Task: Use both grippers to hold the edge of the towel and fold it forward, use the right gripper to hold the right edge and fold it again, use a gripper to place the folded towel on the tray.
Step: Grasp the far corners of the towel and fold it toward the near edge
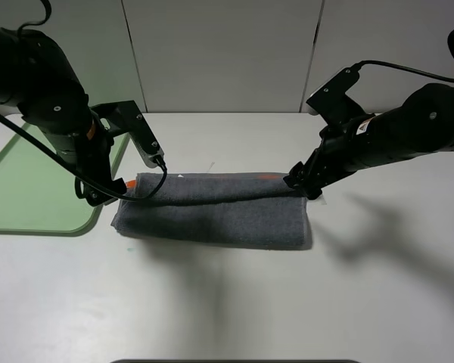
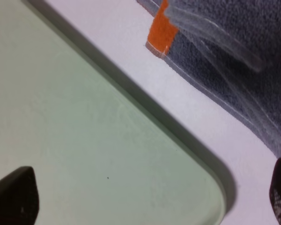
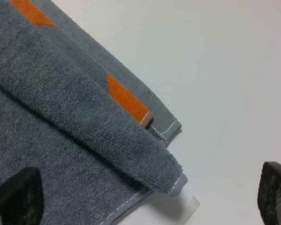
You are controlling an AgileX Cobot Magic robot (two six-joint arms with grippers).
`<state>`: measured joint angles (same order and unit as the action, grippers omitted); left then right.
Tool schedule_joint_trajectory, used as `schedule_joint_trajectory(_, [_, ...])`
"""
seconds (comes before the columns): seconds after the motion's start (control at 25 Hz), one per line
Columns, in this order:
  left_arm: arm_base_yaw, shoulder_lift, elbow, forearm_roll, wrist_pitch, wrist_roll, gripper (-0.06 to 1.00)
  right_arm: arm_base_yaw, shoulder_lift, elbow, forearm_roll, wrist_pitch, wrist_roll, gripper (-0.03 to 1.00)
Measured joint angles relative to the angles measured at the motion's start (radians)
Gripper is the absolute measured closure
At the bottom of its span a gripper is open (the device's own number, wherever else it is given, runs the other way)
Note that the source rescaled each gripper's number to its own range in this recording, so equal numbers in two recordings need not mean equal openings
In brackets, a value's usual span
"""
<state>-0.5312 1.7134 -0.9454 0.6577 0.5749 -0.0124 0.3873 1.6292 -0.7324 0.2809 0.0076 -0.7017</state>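
Observation:
The dark grey towel [image 1: 212, 210] lies folded into a long strip across the middle of the white table, with orange stripes showing along its far edge. My left gripper [image 1: 100, 198] hangs open just off the towel's far left corner, above the near right corner of the pale green tray [image 1: 30, 193]. In the left wrist view both fingertips [image 2: 14, 197] stand wide apart, one over the tray [image 2: 84, 140] and one past its rim, and the towel [image 2: 234, 61] lies clear of them. My right gripper [image 1: 303, 185] is open at the towel's far right corner. Its fingertips [image 3: 275, 192] straddle the folded corner [image 3: 84, 122] without touching it.
The tray sits at the table's left edge, its right rim close to the towel's left end. A black cable [image 1: 157, 185] from the left arm droops in front of the towel. A small clear tag [image 3: 192, 205] lies beside the towel's right corner. White wall panels close the back.

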Motion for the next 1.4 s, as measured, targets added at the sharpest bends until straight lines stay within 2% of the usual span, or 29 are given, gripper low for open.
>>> schedule_joint_trajectory(0.32, [0.0,0.0,0.0,-0.004,0.0,0.0,-0.06,0.0,0.0,0.0,0.003,0.015,0.031,-0.03])
schedule_joint_trajectory(0.56, [0.0,0.0,0.0,-0.01,-0.006,0.0,-0.06,0.0,-0.068,0.0,0.007,0.114,0.216,-0.03])
schedule_joint_trajectory(0.76, [0.0,0.0,0.0,-0.013,-0.006,0.0,-0.06,0.0,-0.219,0.001,0.004,0.282,0.338,-0.03])
schedule_joint_trajectory(1.08, [0.0,0.0,0.0,-0.013,0.001,0.0,-0.06,0.0,-0.521,0.008,-0.007,0.603,0.413,-0.03])
schedule_joint_trajectory(1.2, [0.0,0.0,0.0,-0.013,0.002,0.0,-0.06,0.0,-0.64,0.046,-0.035,0.693,0.448,-0.03])
schedule_joint_trajectory(1.4, [-0.001,0.0,0.0,-0.013,0.01,0.0,-0.06,0.0,-0.896,0.152,-0.115,0.788,0.541,-0.03])
